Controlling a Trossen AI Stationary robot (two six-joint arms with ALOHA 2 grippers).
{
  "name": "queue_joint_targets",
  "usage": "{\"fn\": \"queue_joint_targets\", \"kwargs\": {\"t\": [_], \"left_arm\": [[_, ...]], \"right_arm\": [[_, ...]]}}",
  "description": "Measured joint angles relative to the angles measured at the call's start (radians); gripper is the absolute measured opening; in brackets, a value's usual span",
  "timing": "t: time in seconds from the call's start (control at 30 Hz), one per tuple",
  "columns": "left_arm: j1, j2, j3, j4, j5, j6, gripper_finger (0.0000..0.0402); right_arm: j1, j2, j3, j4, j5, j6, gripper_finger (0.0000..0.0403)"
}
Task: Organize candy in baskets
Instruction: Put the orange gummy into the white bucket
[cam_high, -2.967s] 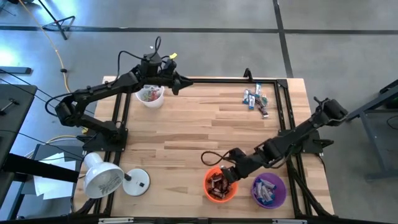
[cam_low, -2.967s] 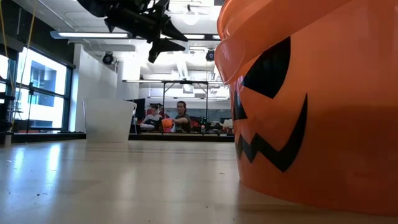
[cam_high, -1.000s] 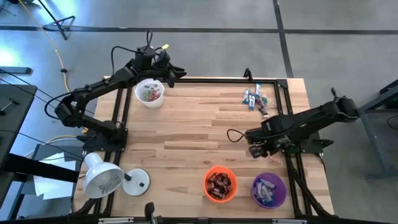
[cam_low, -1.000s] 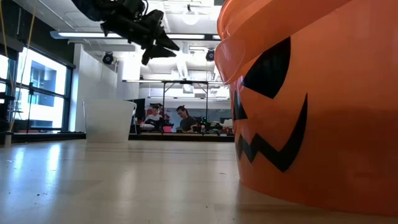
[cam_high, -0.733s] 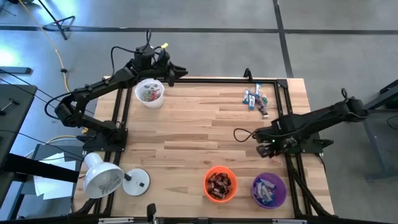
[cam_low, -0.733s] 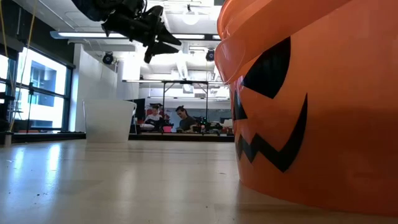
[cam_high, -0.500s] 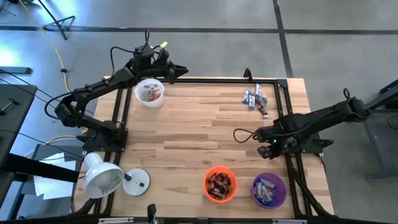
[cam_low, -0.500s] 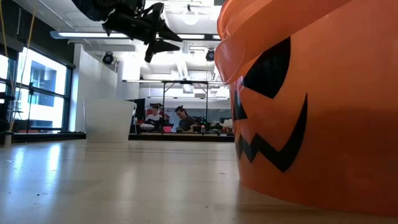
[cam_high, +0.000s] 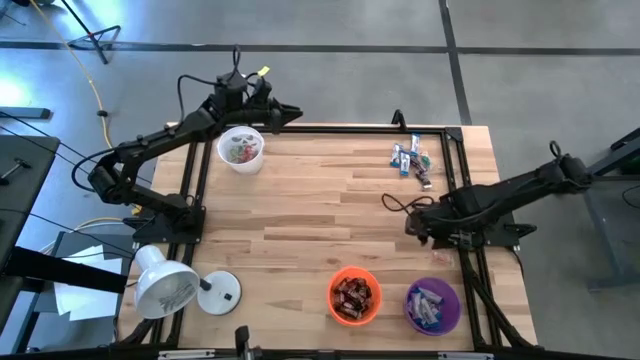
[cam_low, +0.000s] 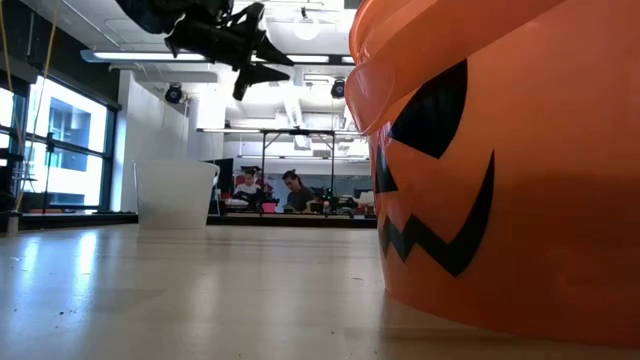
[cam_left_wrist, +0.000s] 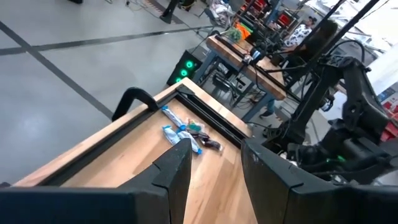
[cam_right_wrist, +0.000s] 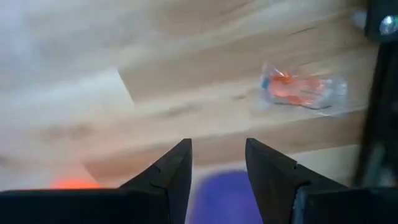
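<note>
Orange basket (cam_high: 354, 296) beside purple basket (cam_high: 432, 305)

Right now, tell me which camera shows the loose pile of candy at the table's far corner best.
The left wrist view: the loose candy lies unobstructed beyond the open left gripper, wrappers separable. The high view shows the same pile, only smaller. The low view misses it. The right wrist view shows just one clear wrapper, apart from the pile.

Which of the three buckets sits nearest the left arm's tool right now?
The white round bucket, at the table's far left corner, just beside the left tool. The orange bucket and purple bucket stand together at the opposite near edge.
</note>
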Motion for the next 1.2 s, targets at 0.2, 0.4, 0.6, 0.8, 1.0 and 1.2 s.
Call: {"fn": "queue_joint_targets", "kwargs": {"t": [0.2, 0.4, 0.6, 0.8, 1.0, 1.2], "left_arm": [[0.032, 0.0, 0.0, 0.0, -0.001, 0.01, 0.0127], [0.063, 0.0, 0.0, -0.001, 0.005, 0.056, 0.0127], [0.087, 0.0, 0.0, 0.0, 0.035, 0.087, 0.0127], [0.097, 0.0, 0.0, 0.0, 0.065, 0.074, 0.0127], [0.076, 0.0, 0.0, -0.001, 0.065, -0.015, 0.0127], [0.015, 0.0, 0.0, 0.0, 0.056, -0.113, 0.0127]], "right_arm": [[0.136, 0.01, 0.0, 0.067, 0.195, 0.379, 0.0142], [0.188, 0.095, 0.0, 0.091, 0.117, 0.393, 0.0142], [0.252, 0.14, 0.0, 0.106, 0.118, 0.158, 0.0142], [0.264, 0.137, 0.014, 0.129, 0.036, -0.277, 0.0142], [0.264, 0.138, 0.018, -0.033, -0.052, -0.591, 0.0142], [0.281, 0.138, 0.016, -0.095, 0.005, -0.787, 0.0142]]}}
